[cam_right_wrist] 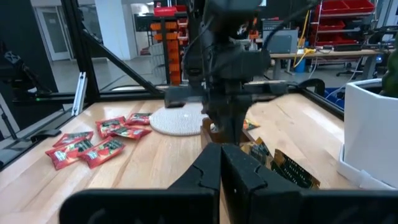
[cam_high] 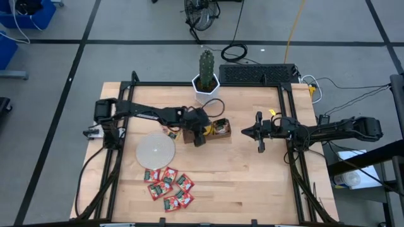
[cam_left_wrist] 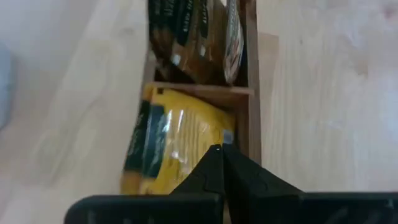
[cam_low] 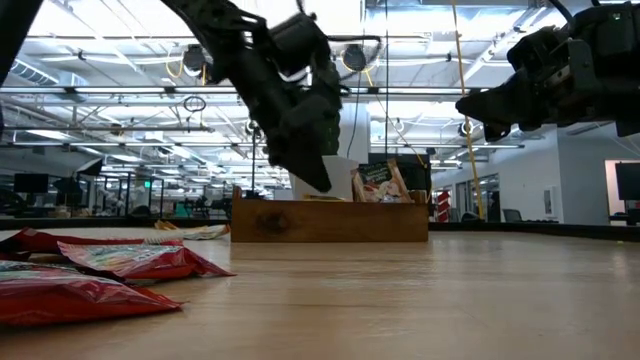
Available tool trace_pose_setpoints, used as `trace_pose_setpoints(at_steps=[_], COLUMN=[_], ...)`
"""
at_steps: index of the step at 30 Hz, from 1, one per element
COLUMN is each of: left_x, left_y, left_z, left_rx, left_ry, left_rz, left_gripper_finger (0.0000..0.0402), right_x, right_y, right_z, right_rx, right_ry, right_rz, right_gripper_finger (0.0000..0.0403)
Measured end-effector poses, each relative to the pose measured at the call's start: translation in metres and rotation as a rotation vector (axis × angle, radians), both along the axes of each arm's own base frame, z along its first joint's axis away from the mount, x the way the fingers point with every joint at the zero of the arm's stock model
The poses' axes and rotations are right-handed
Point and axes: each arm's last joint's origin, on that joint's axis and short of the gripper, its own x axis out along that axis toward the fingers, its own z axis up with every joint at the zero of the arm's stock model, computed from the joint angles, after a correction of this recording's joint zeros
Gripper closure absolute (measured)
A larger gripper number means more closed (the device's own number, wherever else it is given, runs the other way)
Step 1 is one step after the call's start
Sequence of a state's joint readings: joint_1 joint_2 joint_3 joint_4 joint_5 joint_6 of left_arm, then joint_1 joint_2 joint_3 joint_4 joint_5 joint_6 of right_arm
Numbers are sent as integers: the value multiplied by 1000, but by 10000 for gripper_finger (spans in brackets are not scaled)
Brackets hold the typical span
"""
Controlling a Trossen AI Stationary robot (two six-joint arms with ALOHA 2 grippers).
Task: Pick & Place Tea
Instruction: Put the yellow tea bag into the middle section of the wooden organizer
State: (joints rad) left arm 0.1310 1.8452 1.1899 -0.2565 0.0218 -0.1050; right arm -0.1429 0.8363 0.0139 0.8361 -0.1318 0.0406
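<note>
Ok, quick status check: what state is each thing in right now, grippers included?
Left gripper: shut, empty, over the tray's middle compartment.
Right gripper: shut, empty, raised off to the right.
Tray: on the table, yellow sachets and dark-print sachets inside.
Red sachets: loose pile on the table.
Disc: flat, bare.
Cactus pot: upright.

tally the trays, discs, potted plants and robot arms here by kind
brown tray: 1
grey disc: 1
potted cactus: 1
robot arms: 2, left gripper over the tray, right gripper off to the side
total: 5
</note>
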Motion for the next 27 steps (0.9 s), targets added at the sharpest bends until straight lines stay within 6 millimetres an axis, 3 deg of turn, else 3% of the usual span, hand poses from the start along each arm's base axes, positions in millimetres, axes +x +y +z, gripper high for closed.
trace_pose_setpoints(at_steps=[5, 11, 27], left_x=[18, 29, 25], left_y=[2, 2, 2], left_z=[-23, -34, -30], left_rx=[-18, -51, 137], left_ry=[108, 164, 236], left_rz=[-29, -59, 86], left_gripper_finger=[399, 400, 400], right_x=[0, 0, 0], right_y=[0, 0, 0], right_z=[0, 0, 0], right_rx=[0, 0, 0], right_ry=[2, 2, 1], right_rz=[0, 0, 0], right_gripper_finger=[403, 403, 403])
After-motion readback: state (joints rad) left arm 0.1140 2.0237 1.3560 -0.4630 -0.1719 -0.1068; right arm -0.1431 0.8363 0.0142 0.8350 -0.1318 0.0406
